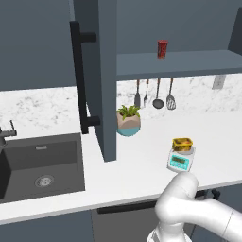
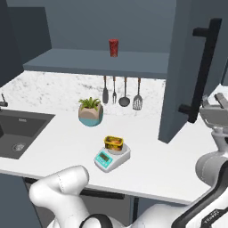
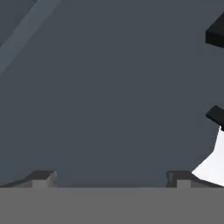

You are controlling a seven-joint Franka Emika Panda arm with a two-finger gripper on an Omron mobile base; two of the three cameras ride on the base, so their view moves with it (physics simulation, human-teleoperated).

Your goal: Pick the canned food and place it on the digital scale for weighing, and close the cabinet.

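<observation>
The canned food (image 2: 113, 143) sat on the digital scale (image 2: 111, 157); the gripper (image 3: 109, 177), fingers spread wide, faced the open cabinet (image 3: 109, 87) door.

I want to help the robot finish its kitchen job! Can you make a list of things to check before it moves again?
1. Canned food sitting on the digital scale: ok.
2. Gripper open and holding nothing: ok.
3. Right cabinet door closed: not ok, it stands swung out over the counter.
4. Left cabinet door closed: not ok, also swung out.
5. Gripper facing a door panel, with its black handle off to one side: ok.
6. Gripper touching the door yet: cannot tell.
</observation>
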